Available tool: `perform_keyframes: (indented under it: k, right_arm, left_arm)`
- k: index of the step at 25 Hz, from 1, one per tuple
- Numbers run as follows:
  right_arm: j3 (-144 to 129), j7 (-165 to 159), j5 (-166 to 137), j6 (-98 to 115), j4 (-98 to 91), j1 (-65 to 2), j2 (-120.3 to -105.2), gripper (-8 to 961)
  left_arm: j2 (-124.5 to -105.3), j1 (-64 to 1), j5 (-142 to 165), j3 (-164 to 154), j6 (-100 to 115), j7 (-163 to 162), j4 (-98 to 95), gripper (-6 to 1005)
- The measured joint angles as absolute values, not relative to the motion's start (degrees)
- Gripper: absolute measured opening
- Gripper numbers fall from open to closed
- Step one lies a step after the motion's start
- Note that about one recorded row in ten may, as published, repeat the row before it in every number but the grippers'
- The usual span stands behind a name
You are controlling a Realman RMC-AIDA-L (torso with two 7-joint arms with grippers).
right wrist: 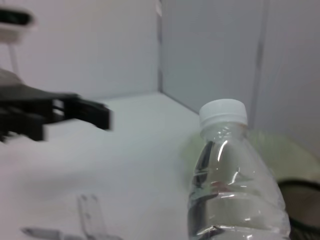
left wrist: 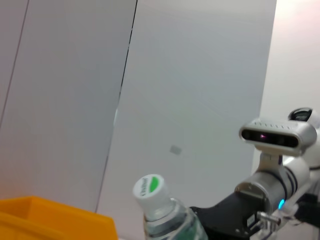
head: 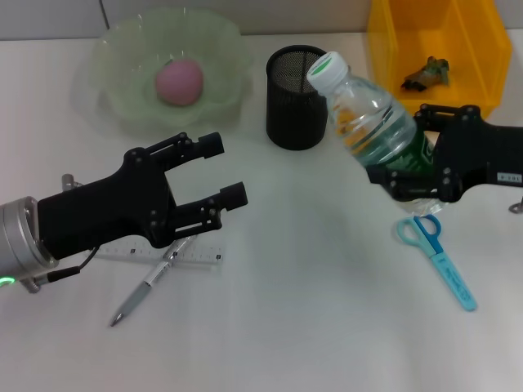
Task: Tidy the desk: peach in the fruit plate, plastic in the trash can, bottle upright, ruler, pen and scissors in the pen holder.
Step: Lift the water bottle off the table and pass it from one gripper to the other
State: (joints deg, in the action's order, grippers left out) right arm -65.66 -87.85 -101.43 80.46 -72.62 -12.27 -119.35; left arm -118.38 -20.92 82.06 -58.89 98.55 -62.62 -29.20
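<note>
Bottle [head: 372, 122] tilted, cap toward the holder [head: 296, 96], raised off the desk [head: 310, 327]. Left claw [head: 216, 175]: released, idle above ruler [head: 176, 255] and pen [head: 151, 282]. Right claw [head: 409, 175]: clenched on the bottle's labelled lower body; scissors [head: 437, 257] below it. Likely light, smooth, yielding plastic; a mid-body hold suits it.

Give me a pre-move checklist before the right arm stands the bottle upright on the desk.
1. Right gripper jaws shut on the clear plastic water bottle with dark green label: ok.
2. Bottle upright: not ok, tilted, white cap toward the black wire-mesh pen holder.
3. Landing spot free: not ok, light blue scissors lie just under the bottle.
4. Left gripper out of the way: ok, open over the silver-grey pen and transparent ruler.
5. Bottle capped: ok.
</note>
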Motion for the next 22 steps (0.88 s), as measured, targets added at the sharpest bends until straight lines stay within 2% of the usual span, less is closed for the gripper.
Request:
perform_keyframes:
  k: [22]
  right_arm:
    - [-66.2,-70.7,-90.5,94.0,-53.5,-16.5,-119.54,763]
  left_arm:
    - [-118.59,-23.2,81.6,-58.2,104.2,-66.8,-28.7,781]
